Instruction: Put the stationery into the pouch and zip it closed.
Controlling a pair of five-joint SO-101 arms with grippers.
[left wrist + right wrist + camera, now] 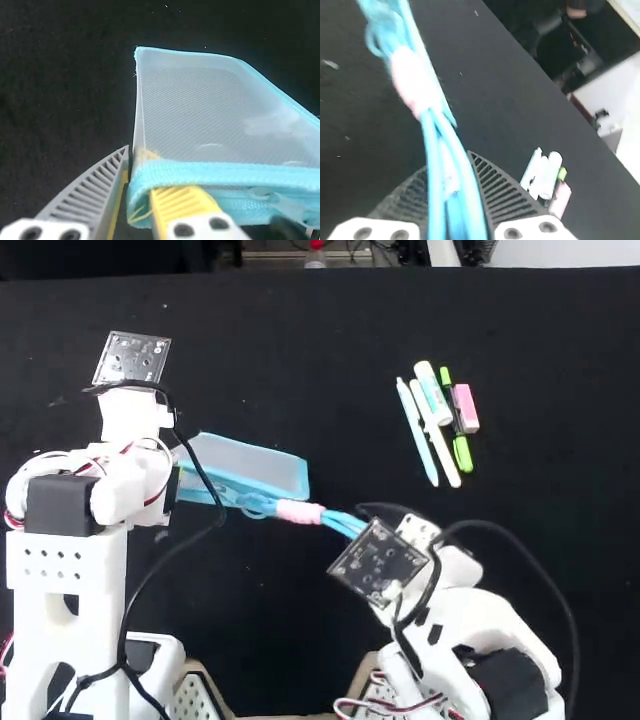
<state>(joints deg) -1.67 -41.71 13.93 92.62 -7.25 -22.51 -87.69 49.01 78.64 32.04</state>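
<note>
A translucent light-blue pouch (248,470) is held tilted above the black table, its zip edge facing my left gripper (182,486). In the left wrist view that gripper (137,172) is shut on the pouch (215,120) at its zip-end corner, with the yellow finger (180,202) on the blue zip band. A blue pull strap with a pink bead (298,512) runs from the pouch to my right gripper (358,522). That gripper (451,172) is shut on the blue strap (437,150). The stationery (440,422), several pens and highlighters plus a pink eraser, lies at the right; the right wrist view also shows this stationery (547,177).
The black table (330,350) has free room in the middle and at the back. Both arm bases stand at the near edge, with a cable (170,550) hanging by the left one. Room clutter sits beyond the table's far edge.
</note>
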